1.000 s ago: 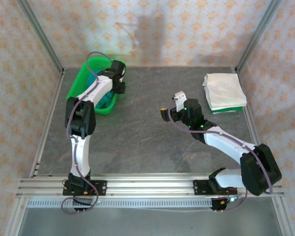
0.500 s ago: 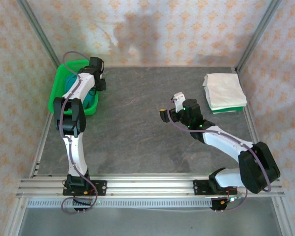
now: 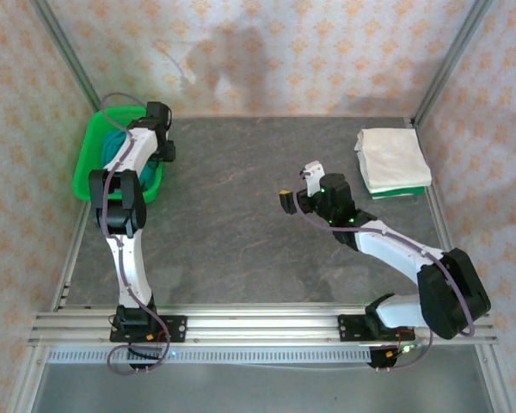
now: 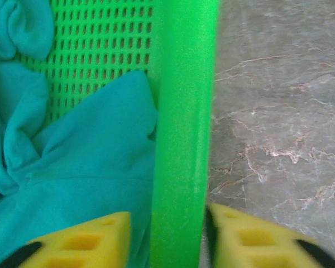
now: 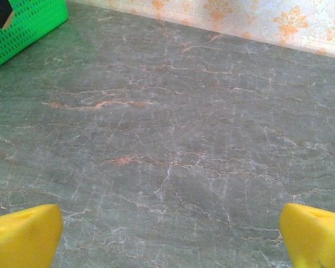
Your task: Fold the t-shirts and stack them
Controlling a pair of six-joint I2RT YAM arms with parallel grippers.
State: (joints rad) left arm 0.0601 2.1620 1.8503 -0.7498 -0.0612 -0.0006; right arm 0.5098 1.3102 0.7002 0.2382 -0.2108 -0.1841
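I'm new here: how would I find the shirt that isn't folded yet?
Start at the grey table and look to its far left corner, where a bright green mesh basket sits. The teal shirt lies crumpled inside it, unlike the neat folded white stack at the far right.

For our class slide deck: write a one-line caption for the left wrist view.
Left tool straddles the basket rim; teal shirt inside, table outside.
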